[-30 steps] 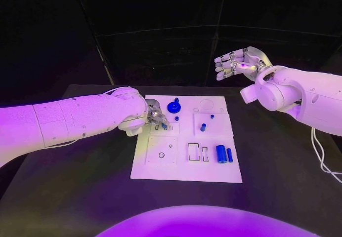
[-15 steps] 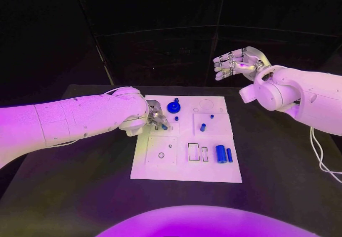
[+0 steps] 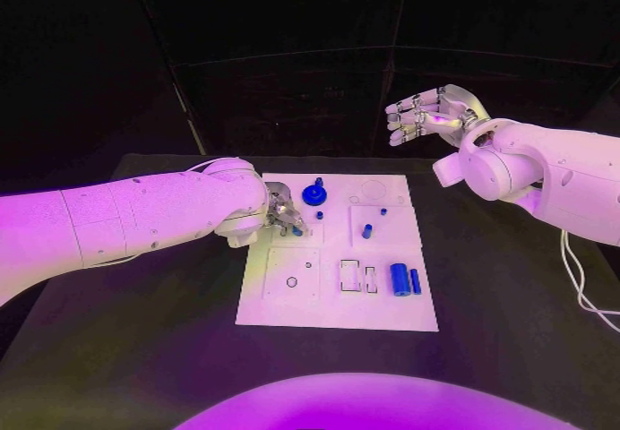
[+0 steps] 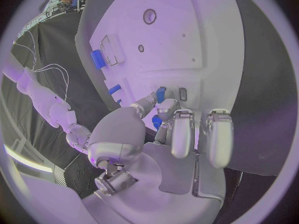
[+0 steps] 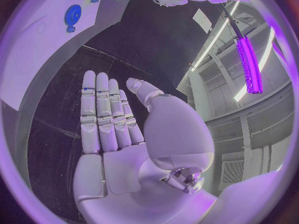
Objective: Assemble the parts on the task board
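The white task board (image 3: pixel 339 305) lies in the middle of the black table. My left hand (image 3: pixel 282 213) is down on the board's left part, and its fingertips pinch a small blue part (image 4: pixel 161 94) beside a small dark slot (image 4: pixel 182 93). The same part (image 3: pixel 296 230) peeks out below the fingers in the head view. A blue gear (image 3: pixel 315 193) stands on the board's far part. A fat blue cylinder (image 3: pixel 400 279) and a thin blue pin (image 3: pixel 416 281) lie near the right edge. My right hand (image 3: pixel 433 112) hangs high beyond the table's far edge, fingers slightly curled and close together, empty (image 5: pixel 118 134).
Small blue pegs (image 3: pixel 367 231) (image 3: pixel 321 215) stand in the board's middle, another (image 3: pixel 383 211) farther back. Rectangular cut-outs (image 3: pixel 350 275) and a small round hole (image 3: pixel 292 282) mark the near half. Bare black table (image 3: pixel 142 331) surrounds the board.
My right hand has held still in the air. My left hand stays on the board with the small part.
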Motion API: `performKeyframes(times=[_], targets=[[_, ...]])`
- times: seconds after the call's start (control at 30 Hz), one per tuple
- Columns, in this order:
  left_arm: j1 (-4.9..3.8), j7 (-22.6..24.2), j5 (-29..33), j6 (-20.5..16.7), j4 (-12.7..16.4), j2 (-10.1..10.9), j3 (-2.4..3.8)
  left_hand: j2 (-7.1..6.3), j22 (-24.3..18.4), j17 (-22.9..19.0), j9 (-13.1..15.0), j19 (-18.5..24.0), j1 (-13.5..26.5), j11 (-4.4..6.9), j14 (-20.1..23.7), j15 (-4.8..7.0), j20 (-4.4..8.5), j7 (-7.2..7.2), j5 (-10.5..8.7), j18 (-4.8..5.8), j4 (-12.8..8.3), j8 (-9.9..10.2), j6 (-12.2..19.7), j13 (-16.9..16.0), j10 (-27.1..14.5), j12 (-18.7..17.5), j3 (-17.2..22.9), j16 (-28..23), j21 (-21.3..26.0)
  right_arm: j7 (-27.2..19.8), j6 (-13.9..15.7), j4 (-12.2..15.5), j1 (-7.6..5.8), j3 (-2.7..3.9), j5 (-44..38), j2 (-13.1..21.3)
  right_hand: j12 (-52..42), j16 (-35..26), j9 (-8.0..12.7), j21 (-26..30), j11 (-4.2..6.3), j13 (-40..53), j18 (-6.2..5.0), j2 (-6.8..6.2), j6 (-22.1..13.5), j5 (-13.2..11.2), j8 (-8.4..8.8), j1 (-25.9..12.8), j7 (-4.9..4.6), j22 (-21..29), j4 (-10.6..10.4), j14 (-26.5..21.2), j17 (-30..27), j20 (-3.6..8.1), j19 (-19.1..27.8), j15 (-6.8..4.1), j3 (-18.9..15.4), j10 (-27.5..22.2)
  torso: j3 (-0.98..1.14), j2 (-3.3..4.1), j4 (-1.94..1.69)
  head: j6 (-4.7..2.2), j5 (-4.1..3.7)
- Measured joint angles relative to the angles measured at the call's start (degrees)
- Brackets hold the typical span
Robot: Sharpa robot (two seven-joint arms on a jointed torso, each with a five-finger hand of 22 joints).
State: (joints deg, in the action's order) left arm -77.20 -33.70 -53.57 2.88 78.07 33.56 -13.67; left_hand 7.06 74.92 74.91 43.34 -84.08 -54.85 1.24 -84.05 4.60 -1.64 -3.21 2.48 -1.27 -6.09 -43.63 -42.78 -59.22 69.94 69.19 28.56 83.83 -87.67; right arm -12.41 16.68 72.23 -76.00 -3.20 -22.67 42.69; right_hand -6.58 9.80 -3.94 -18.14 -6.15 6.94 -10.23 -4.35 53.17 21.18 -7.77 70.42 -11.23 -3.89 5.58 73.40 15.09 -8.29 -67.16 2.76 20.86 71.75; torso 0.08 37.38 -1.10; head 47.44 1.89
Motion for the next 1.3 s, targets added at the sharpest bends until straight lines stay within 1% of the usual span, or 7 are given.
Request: performKeyframes(times=[0.3, 0.57, 0.63, 1.1, 1.2, 1.27, 1.3], targets=[[-0.05, -0.1, -0.1, 0.9, -0.8, -0.6, 0.05, -0.25, 0.0, 0.0, 0.1, 0.0, -0.2, 0.2, 0.0, 0.0, 0.0, -0.09, -0.04, 0.0, 0.0, -0.4, 0.1, 0.0, 0.2, 0.0, 0.0, 0.0, 0.0, 0.0, 0.0, 0.1, 0.0, 0.0, 0.0, 0.0, 0.0, -0.2, 0.0, 0.2, 0.0, 0.0, 0.0, 0.25, 0.0, 0.0, 0.0, -0.2, 0.0, 0.0, -0.2, 0.0, 0.0, 0.0, 0.0, 0.0, -0.2, 0.0, 0.01, 0.05, -0.03, 0.15, 0.06], [-0.11, -0.1, -0.1, 2.1, -1.8, -1.4, 0.08, -0.35, 0.0, 0.0, 0.2, 0.0, -0.2, 0.2, 0.0, 0.0, 0.0, -0.1, -0.08, 0.0, 0.0, -0.6, 0.1, 0.0, 0.2, 0.0, 0.0, 0.0, 0.0, 0.0, -0.1, 0.1, 0.0, 0.0, 0.0, 0.0, 0.0, -0.2, 0.0, 0.2, 0.0, 0.0, 0.0, 0.3, 0.0, 0.0, 0.0, -0.3, 0.0, 0.0, -0.2, 0.0, 0.0, 0.0, 0.0, 0.0, -0.2, 0.0, 0.03, 0.07, 0.0, 0.34, 0.01], [-0.13, -0.2, -0.1, 2.4, -2.2, -1.6, 0.1, -0.39, 0.0, 0.0, 0.2, 0.0, -0.1, 0.0, 0.0, 0.0, 0.0, -0.1, -0.1, 0.0, 0.0, -0.6, 0.1, 0.0, 0.4, 0.0, 0.0, 0.0, 0.0, 0.0, -0.1, 0.1, 0.0, 0.0, 0.0, 0.0, 0.0, -0.2, 0.0, 0.2, 0.0, 0.0, 0.0, 0.3, 0.0, 0.0, 0.0, -0.3, 0.0, 0.0, -0.2, 0.0, 0.0, 0.0, 0.0, 0.0, -0.2, 0.0, 0.04, 0.07, 0.01, 0.38, 0.01], [-0.18, -0.2, -0.1, 4.1, -4.1, -2.9, 0.14, -0.91, 0.0, 0.0, 0.2, 0.0, 0.4, -0.01, 0.0, 0.0, 0.0, 0.15, 0.0, 0.0, 0.5, -0.6, -0.2, 0.2, 0.4, 0.0, 0.7, 0.0, 0.0, 0.1, -0.1, 0.1, 0.0, 0.0, -0.1, 0.0, 0.0, -0.2, 0.0, 0.2, 0.0, -0.1, -0.01, 0.3, 0.0, 0.0, 0.0, -0.3, 0.0, 0.0, -0.2, 0.0, 0.0, -0.15, -0.2, 0.0, -0.2, 0.0, 0.02, 0.07, 0.01, 0.64, -0.08], [-0.18, -0.2, -0.1, 4.3, -4.3, -3.0, 0.14, -1.66, 0.0, 0.0, 0.3, 0.0, 1.2, -0.01, 0.0, 0.0, 0.0, 0.24, 0.0, 0.0, -0.4, -0.6, -1.0, 0.1, 0.4, 0.0, 1.8, 0.0, 0.0, 0.2, -0.1, 0.1, 0.0, 0.0, -0.1, 0.0, 0.0, -0.2, 0.0, 0.2, 0.0, -0.1, -0.01, 0.3, 0.0, 0.0, 0.0, -0.3, 0.0, 0.0, -0.2, 0.0, 0.0, -0.15, -0.2, 0.0, -0.2, 0.0, 0.01, 0.07, 0.01, 0.68, -0.11], [-0.18, -0.2, -0.1, 4.3, -4.4, -3.1, 0.14, -1.96, 0.0, 0.0, 0.4, 0.0, 1.5, 0.0, 0.0, 0.0, 0.0, 0.35, 0.0, 0.0, -0.5, -0.6, -1.2, 0.0, 0.4, 0.2, 1.9, 0.0, 0.0, 0.2, -0.1, 0.1, 0.0, 0.0, -0.2, -0.1, 0.0, -0.2, 0.0, 0.2, 0.0, -0.1, -0.01, 0.3, 0.0, 0.0, 0.0, -0.3, 0.0, 0.0, -0.2, 0.0, 0.0, -0.15, -0.2, 0.0, -0.2, 0.0, 0.01, 0.05, 0.01, 0.72, -0.15], [-0.18, -0.2, -0.1, 4.4, -4.4, -3.1, 0.14, -2.17, 0.0, 0.0, 0.4, 0.0, 1.8, -0.08, 0.0, 0.0, 0.0, 0.43, 0.0, 0.0, -1.0, -0.6, -1.3, -0.1, 0.7, 0.3, 2.5, 0.0, 0.0, 0.2, -0.1, 0.1, 0.0, 0.0, -0.2, -0.1, 0.0, -0.2, 0.0, 0.2, 0.0, -0.1, -0.01, 0.3, 0.0, 0.0, 0.0, -0.3, 0.0, 0.0, -0.2, 0.0, 0.0, -0.15, -0.2, 0.0, -0.2, 0.0, 0.01, 0.05, 0.01, 0.73, -0.18]])
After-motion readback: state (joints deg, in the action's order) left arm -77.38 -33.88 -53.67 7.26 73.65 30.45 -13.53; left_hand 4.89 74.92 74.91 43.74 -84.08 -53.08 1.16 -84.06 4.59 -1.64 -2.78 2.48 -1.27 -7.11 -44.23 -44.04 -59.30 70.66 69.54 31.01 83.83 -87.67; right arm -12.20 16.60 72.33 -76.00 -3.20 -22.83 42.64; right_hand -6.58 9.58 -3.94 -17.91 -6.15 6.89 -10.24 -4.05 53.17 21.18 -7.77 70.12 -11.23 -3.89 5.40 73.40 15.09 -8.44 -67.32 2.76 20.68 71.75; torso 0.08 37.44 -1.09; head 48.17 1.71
